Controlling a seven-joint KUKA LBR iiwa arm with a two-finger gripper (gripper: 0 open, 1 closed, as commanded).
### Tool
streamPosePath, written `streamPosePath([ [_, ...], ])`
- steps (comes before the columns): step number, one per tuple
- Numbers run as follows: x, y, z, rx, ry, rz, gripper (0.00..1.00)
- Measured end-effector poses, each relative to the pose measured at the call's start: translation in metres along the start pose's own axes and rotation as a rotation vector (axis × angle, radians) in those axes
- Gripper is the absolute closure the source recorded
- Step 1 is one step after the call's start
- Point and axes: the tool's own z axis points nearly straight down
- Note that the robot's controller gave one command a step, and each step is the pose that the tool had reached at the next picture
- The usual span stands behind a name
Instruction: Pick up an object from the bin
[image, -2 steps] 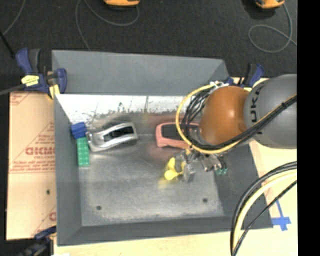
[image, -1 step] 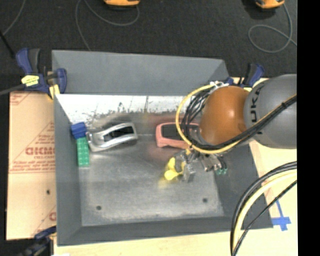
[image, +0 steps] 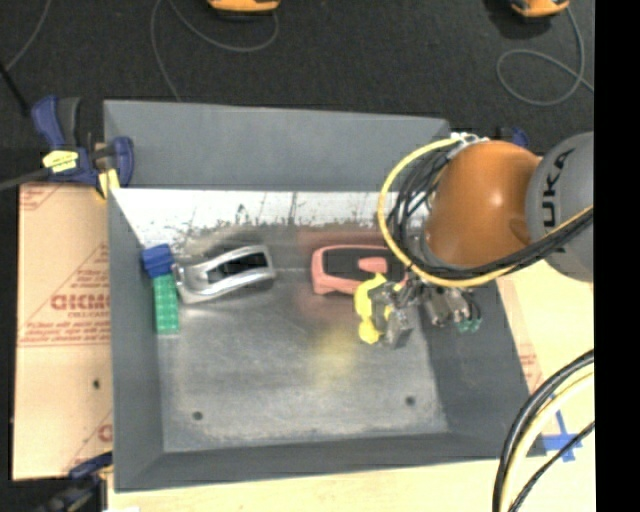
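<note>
My gripper (image: 400, 320) hangs below the orange wrist cover at the right side of the bin. A small yellow object (image: 371, 308) sits right against its left side; whether it is gripped or merely touching I cannot tell. Just behind it, near the back wall, lies a pink object with a black middle (image: 340, 268).
A silver and black stapler-like tool (image: 226, 272) lies at the back left. Beside it, by the left wall, are a blue brick (image: 155, 260) and a green brick (image: 165, 304). The arm and its cables cover the bin's right back corner.
</note>
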Motion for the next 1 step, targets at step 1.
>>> streamPosePath([
  [1,0.0000,0.0000,0.0000,0.000,0.000,0.000,1.00],
])
